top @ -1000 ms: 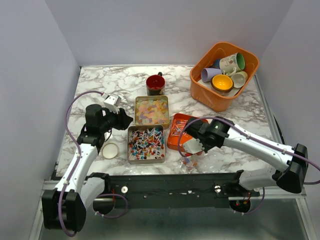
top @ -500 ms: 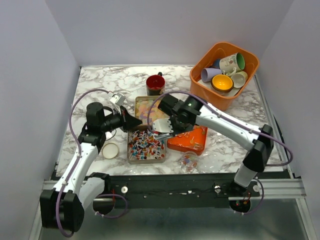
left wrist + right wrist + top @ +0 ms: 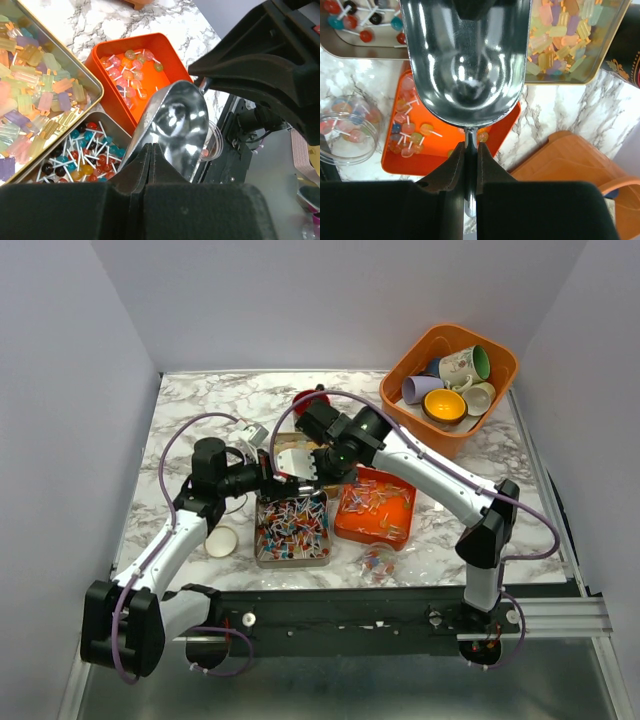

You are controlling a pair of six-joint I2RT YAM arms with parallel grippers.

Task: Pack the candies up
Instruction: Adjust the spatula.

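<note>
Most of the candies lie in three places: red and blue lollipops in a metal tin (image 3: 292,530), pale lollipops in an orange tray (image 3: 375,510), and pastel squares in a second tin (image 3: 35,95). My right gripper (image 3: 471,150) is shut on the handle of an empty metal scoop (image 3: 465,60), which hangs over the tins (image 3: 293,455). My left gripper (image 3: 150,146) is shut with nothing between its fingers. Its tips sit just at the scoop's bowl (image 3: 175,130); whether they touch it I cannot tell. A clear round tub (image 3: 378,562) holds a few candies.
An orange basket (image 3: 450,385) of mugs stands at the back right. A dark red mug (image 3: 310,400) stands behind the tins. A white lid (image 3: 220,540) lies left of the lollipop tin. The clear tub is close to the table's front edge.
My right arm swung the scoop from the front right, by the clear tub, back and left over the tins. My left gripper shut and reached right to the scoop.
</note>
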